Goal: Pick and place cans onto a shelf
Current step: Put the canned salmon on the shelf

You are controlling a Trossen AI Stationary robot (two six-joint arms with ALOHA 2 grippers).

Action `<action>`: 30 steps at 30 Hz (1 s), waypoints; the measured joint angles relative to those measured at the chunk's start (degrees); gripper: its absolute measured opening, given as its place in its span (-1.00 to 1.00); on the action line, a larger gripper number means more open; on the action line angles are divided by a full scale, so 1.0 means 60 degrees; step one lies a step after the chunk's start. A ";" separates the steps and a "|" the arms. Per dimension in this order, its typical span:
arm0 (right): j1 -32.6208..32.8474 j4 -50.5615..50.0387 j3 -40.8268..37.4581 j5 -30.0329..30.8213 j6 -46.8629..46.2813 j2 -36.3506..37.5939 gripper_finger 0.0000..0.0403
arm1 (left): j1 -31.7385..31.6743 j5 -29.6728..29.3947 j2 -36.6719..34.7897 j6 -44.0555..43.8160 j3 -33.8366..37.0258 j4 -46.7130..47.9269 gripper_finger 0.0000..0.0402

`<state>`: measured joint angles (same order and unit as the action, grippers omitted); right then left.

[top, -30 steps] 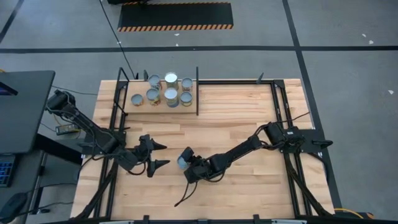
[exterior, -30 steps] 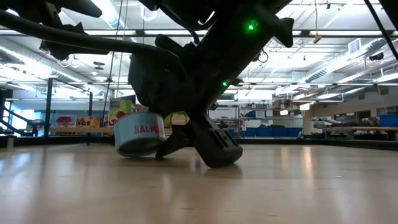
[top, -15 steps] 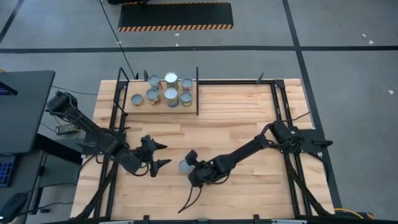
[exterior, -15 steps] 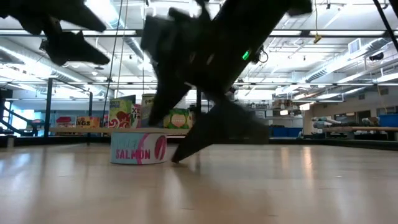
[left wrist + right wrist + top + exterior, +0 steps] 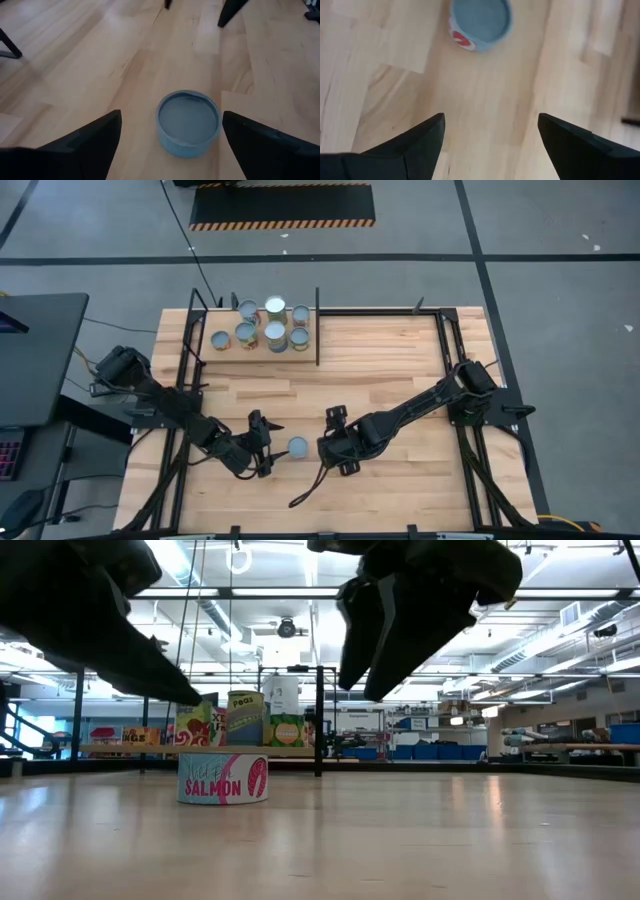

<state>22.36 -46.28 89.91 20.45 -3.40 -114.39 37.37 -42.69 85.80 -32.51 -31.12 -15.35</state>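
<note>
One can [image 5: 297,446]: your salmon tin stands upright on the worktop [image 5: 400,360], between both hands.
Left hand [image 5: 268,448]: fingers spread, just beside it.
Right hand [image 5: 333,442]: fingers apart, empty.
Shelf [image 5: 257,340]: seven cans [image 5: 272,330], close together.

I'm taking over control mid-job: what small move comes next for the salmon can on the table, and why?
Probably ease the left claw forward and down around the salmon can. The can stands upright and free on the table, centred between the open left fingers, while the right claw sits open and apart from it.
</note>
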 joint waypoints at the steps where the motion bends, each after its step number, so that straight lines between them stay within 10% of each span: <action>1: 0.0013 -0.0104 0.0000 0.0075 -0.0198 0.0054 0.63 | -0.0054 -0.0009 0.0103 0.0082 0.0000 -0.0110 0.76; 15: 0.0084 -0.2239 0.0015 0.0131 -0.1492 0.0073 0.63 | -0.0225 0.0503 -0.0033 0.1955 -0.0717 0.0098 0.30; 22: 0.0123 -0.3457 0.0015 0.0119 -0.2475 0.0087 0.62 | -0.1492 0.3007 -0.0324 0.0645 -0.3337 0.5476 0.63; 30: 0.0394 -0.4155 -0.0130 -0.0098 -0.3068 0.0095 0.62 | -0.2095 0.4457 0.0477 0.1023 -0.4185 0.6129 0.98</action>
<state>24.72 -71.21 89.13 19.86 -21.81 -113.82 24.80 -15.95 88.66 -26.37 -56.23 21.42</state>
